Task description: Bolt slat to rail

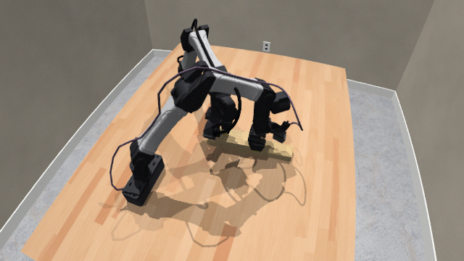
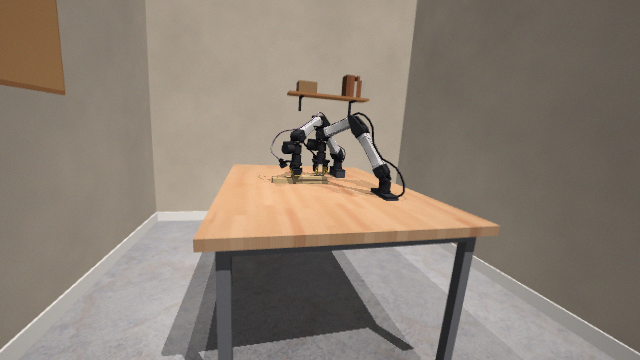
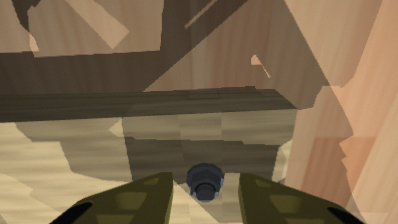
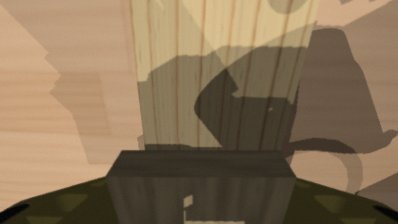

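Note:
The pale wooden slat (image 1: 237, 137) (image 3: 170, 132) (image 4: 200, 164) lies on the longer pale rail (image 1: 284, 151) (image 4: 220, 30). A dark nut (image 3: 205, 172) sits over the slat near one end, with the bolt's tip (image 3: 205, 191) showing at it; how firmly it clamps cannot be seen. My left gripper (image 1: 211, 136) (image 3: 205, 181) is slightly open, its fingertips on either side of the nut with a gap at each. My right gripper (image 1: 257, 148) (image 4: 200, 182) is shut on the slat's other end. The slat's middle is partly hidden by the arms in the top view.
The wooden table (image 1: 290, 217) (image 2: 280, 215) carries both arms. The right arm's base (image 1: 143, 181) stands nearer the top camera, and its forearm (image 1: 235, 85) crosses in front of the left arm. Cables loop around the arms. Their shadows cover parts of the wood.

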`<act>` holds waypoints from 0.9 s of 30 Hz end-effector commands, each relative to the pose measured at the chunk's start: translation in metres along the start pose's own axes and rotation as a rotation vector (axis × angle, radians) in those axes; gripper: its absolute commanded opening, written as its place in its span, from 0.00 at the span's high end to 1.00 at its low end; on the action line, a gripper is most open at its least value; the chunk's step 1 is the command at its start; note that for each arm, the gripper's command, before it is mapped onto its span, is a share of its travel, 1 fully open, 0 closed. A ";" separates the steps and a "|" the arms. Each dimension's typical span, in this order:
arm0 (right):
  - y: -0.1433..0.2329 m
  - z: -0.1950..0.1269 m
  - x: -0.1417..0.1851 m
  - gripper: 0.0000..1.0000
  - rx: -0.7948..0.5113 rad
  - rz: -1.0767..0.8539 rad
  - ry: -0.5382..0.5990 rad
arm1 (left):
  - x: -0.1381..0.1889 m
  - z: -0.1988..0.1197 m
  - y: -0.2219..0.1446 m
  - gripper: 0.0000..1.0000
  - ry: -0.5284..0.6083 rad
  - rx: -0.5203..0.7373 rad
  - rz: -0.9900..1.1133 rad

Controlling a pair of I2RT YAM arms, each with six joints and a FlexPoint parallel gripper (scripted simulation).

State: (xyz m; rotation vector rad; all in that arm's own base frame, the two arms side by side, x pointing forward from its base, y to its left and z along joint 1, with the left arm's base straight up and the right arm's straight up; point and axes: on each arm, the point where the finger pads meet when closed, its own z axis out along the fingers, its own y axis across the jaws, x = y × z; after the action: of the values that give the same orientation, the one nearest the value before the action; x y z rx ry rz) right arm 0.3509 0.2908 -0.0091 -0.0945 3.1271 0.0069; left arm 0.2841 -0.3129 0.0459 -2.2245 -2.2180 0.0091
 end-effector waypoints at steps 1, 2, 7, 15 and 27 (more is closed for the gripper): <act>0.001 -0.005 -0.003 0.33 -0.010 0.000 -0.012 | -0.001 -0.013 0.003 0.64 -0.013 -0.017 -0.241; 0.001 -0.005 -0.003 0.33 -0.010 0.000 -0.012 | -0.001 -0.013 0.003 0.64 -0.014 -0.017 -0.387; 0.001 -0.005 -0.003 0.33 -0.010 0.000 -0.012 | -0.001 -0.014 0.003 0.64 -0.017 -0.014 -0.674; 0.001 -0.005 -0.003 0.33 -0.010 0.000 -0.012 | -0.001 -0.016 0.003 0.64 -0.022 -0.010 -1.135; 0.001 -0.005 -0.003 0.33 -0.010 0.000 -0.012 | -0.001 -0.018 0.003 0.64 -0.028 -0.002 -1.800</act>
State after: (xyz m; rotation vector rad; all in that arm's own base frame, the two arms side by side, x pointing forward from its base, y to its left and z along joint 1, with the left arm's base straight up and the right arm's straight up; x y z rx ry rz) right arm 0.3509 0.2908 -0.0091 -0.0945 3.1271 0.0069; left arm 0.2834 -0.3130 0.0459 -0.0995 -3.1324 0.0081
